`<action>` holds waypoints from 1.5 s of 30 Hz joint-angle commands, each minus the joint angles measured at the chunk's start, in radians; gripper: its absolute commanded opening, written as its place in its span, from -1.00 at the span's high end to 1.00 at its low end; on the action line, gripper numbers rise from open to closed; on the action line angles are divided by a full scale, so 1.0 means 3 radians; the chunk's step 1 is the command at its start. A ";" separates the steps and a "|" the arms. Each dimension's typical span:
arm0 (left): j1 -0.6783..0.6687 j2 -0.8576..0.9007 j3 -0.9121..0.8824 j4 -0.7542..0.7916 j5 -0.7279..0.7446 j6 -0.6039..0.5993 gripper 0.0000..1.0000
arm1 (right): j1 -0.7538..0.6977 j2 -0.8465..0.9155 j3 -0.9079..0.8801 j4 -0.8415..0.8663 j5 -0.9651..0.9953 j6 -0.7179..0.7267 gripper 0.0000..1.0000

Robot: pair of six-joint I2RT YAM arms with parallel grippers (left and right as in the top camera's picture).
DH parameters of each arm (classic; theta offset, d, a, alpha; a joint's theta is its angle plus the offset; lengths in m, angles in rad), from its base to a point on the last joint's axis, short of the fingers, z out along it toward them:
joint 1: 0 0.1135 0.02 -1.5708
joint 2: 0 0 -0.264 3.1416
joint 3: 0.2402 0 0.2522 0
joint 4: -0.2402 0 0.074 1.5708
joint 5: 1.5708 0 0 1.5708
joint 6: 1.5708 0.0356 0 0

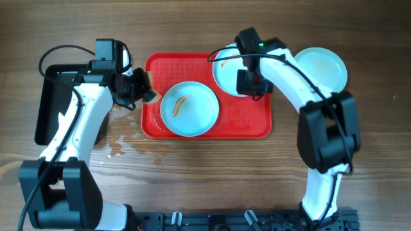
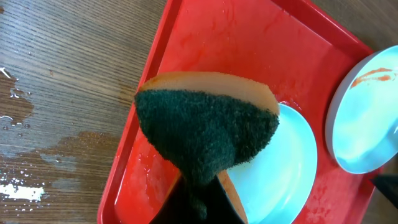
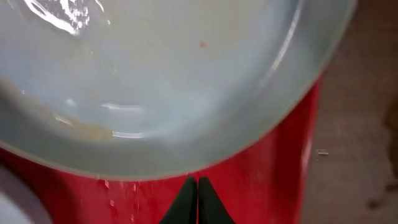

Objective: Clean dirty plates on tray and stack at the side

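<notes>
My left claw (image 1: 142,90) is pinching a sponge (image 2: 205,130) across its middle. The green scouring face is turned toward the wrist camera and fans out wide. I judge that grip leaves the fanned-out part free to press flat on a dish. The sponge hangs over the left rim of the red tray (image 1: 250,125), and its tip overlaps the edge of the streaked plate (image 1: 188,109). That plate lies in the middle of the tray with an orange-brown smear across its centre. I read this as lining up to scrub it.

My right claw (image 3: 198,196) has its fingers pressed together with nothing visible between them. The tips sit over the tray floor, just below the rim of the second plate (image 3: 155,93). That plate is in the upper right corner of the tray and carries a sauce mark near its upper left edge. Droplets bead the tray beside the fingers. I take this closed, low pose as part of a move past the rim, though I cannot tell if it touches.

Further out, the third plate (image 1: 323,67) rests on the bare wood in the upper right of the overhead frame, off the tray. It looks clean, so I'd call it the start of the stack. A black tray (image 1: 48,109) lies at far left, and a wet patch (image 1: 122,144) darkens the wood below it.
</notes>
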 commanded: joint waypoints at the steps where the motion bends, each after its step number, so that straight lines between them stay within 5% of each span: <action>1: -0.0009 0.0019 0.0033 0.0015 -0.0009 0.0067 0.92 | 0.0004 -0.0277 0.0015 -0.0135 -0.0020 -0.0067 0.91; 10: -0.0009 0.0019 0.0033 0.0056 -0.0009 0.0066 0.92 | 0.0067 -0.0525 0.0010 0.0327 -0.0881 -0.0317 0.91; 26: -0.0009 0.0019 0.0033 -0.0041 0.0006 0.0070 0.92 | 0.0543 -0.0390 -0.0992 0.1045 -0.0821 0.0280 0.91; 45: -0.0011 0.0019 0.0033 -0.0094 0.0001 0.0106 0.92 | 0.0755 -0.0113 -0.0809 0.1662 -0.0693 0.0211 0.91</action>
